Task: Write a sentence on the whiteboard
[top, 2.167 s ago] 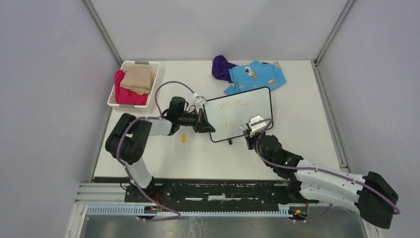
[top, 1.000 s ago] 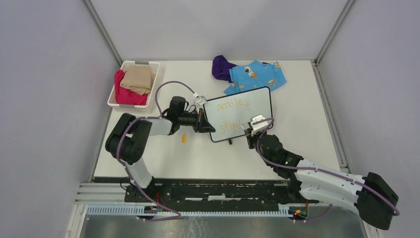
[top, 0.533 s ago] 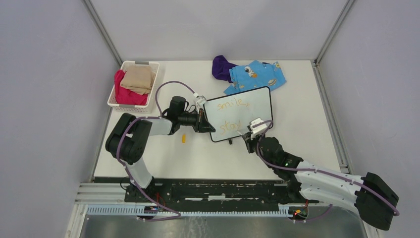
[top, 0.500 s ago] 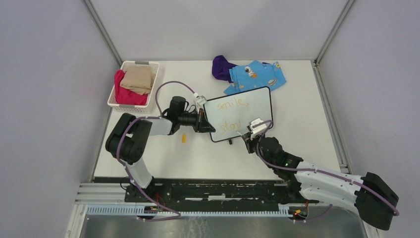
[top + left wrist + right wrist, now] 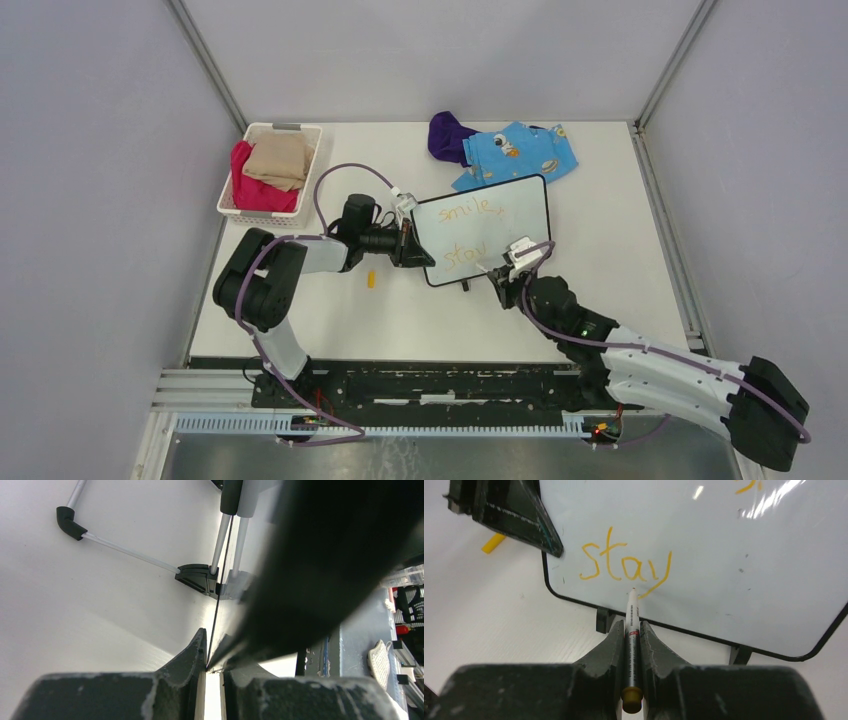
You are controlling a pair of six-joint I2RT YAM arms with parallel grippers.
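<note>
The whiteboard (image 5: pixel 500 215) stands tilted on its two black feet at mid-table. The sentence on it reads "smile," (image 5: pixel 466 211) above "stay" (image 5: pixel 461 255) in orange. My left gripper (image 5: pixel 413 251) is shut on the board's left edge, which shows edge-on between the jaws in the left wrist view (image 5: pixel 218 600). My right gripper (image 5: pixel 505 282) is shut on an orange-ended marker (image 5: pixel 631 630). Its tip sits on the whiteboard (image 5: pixel 734 555) just below "stay" (image 5: pixel 624 565); I cannot tell whether it touches.
An orange marker cap (image 5: pixel 371 280) lies on the table near the left arm. A white basket (image 5: pixel 228 188) of red and tan cloths is at the back left. A blue patterned cloth (image 5: pixel 520 152) and a purple cloth (image 5: pixel 447 135) lie behind the board.
My right gripper with the marker has shifted slightly down and away from the last letter of "stay". The left gripper and the board have not moved.
</note>
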